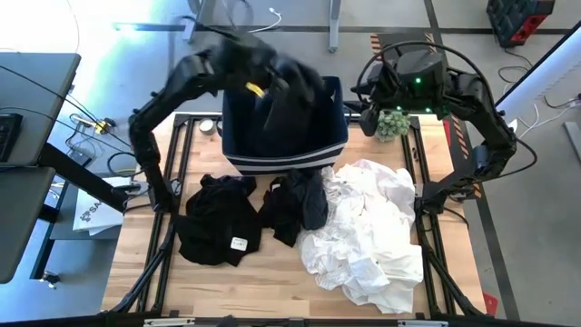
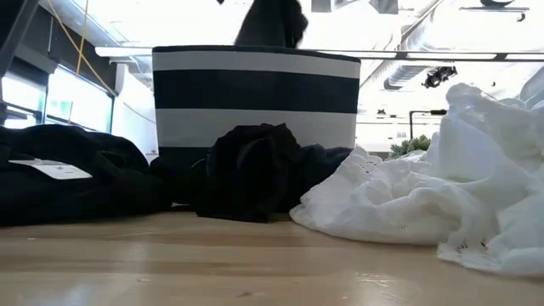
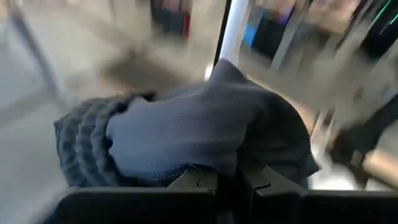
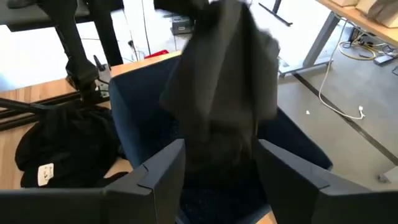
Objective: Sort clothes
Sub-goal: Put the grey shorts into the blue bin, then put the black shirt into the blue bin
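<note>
The left end effector (image 1: 272, 86) is clamped on a dark garment (image 1: 300, 86) and holds it in the air above the open mouth of the striped bin (image 1: 284, 154), at the back of the surface (image 1: 272, 291). The left wrist view shows the cloth bunched over the closed fingers; in the right wrist view it hangs as a long drape, its long axis running down toward the bin's interior. The bin lies directly beneath the load, so the coming move looks like a plain release, with only the drape's lower end to clear the rim.

The right end effector (image 4: 217, 168) waits with its fingers spread and empty, just beside the bin's right edge and facing into it. It is nearer the white heap; the left arm is nearer the black pieces.

In front of the bin, three lots remain on the surface: a black pile (image 1: 216, 222) bearing a small white tag at left, a second dark bundle (image 1: 295, 204) at centre touching the bin's front wall, and a large heap of white garments (image 1: 372, 232) spreading to the right. Sorting appears to be at an early stage.
</note>
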Tool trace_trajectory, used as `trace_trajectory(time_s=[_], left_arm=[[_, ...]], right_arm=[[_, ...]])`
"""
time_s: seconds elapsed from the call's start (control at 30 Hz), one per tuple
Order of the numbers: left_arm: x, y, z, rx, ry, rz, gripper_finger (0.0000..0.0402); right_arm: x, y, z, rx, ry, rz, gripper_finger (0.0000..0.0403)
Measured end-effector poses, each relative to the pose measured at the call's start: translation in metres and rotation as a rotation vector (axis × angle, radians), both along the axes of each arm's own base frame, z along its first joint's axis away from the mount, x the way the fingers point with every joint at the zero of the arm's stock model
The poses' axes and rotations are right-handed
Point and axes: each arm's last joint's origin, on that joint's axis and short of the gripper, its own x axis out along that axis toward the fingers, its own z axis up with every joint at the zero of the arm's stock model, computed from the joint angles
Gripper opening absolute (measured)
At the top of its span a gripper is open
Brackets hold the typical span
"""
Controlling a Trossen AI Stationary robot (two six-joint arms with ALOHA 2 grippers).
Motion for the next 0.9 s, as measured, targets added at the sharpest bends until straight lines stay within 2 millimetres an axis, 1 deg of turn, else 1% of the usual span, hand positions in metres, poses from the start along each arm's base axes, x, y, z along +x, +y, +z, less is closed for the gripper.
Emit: trace_trajectory(time_s=[0.1,0.17,0.23,0.3,0.33,0.4,0.47,0.53,0.6,0.67,0.77,0.9], left_arm=[[0.016,0.009,-0.044,-0.125,0.222,0.019,0.0015],[0.029,0.015,-0.077,-0.194,0.358,0.044,0.0025],[0.039,0.023,-0.109,-0.269,0.465,0.069,0.0038],[0.049,0.031,-0.136,-0.321,0.533,0.025,0.0057],[0.054,0.035,-0.147,-0.332,0.550,-0.006,0.0068],[0.062,0.045,-0.164,-0.366,0.546,-0.057,0.0093],[0.065,0.052,-0.171,-0.423,0.523,-0.088,0.0117],[0.063,0.054,-0.168,-0.467,0.490,-0.102,0.0138],[0.056,0.051,-0.155,-0.474,0.469,-0.111,0.0153],[0.047,0.043,-0.136,-0.450,0.453,-0.113,0.0162],[0.030,0.021,-0.099,-0.380,0.404,-0.112,0.0164],[0.002,-0.017,-0.052,-0.301,0.307,-0.070,0.0161]], right_arm=[[0.000,0.000,0.001,-0.003,-0.009,0.000,0.0193],[0.000,0.000,0.001,-0.003,-0.009,-0.001,0.0193],[0.000,0.000,0.001,0.003,-0.012,-0.004,0.0193],[0.000,0.000,0.001,0.020,-0.019,-0.014,0.0193],[0.000,0.000,0.001,0.029,-0.020,-0.019,0.0193],[-0.001,0.000,0.000,0.036,-0.017,-0.023,0.0193],[-0.002,0.000,-0.001,0.040,-0.009,-0.024,0.0193],[-0.003,0.001,-0.002,0.053,-0.001,-0.031,0.0193],[-0.005,0.001,-0.002,0.057,0.004,-0.045,0.0193],[-0.011,0.002,0.001,0.040,-0.006,-0.074,0.0193],[-0.022,0.003,0.007,-0.005,-0.023,-0.137,0.0193],[-0.033,0.002,0.012,-0.059,-0.034,-0.199,0.0193]])
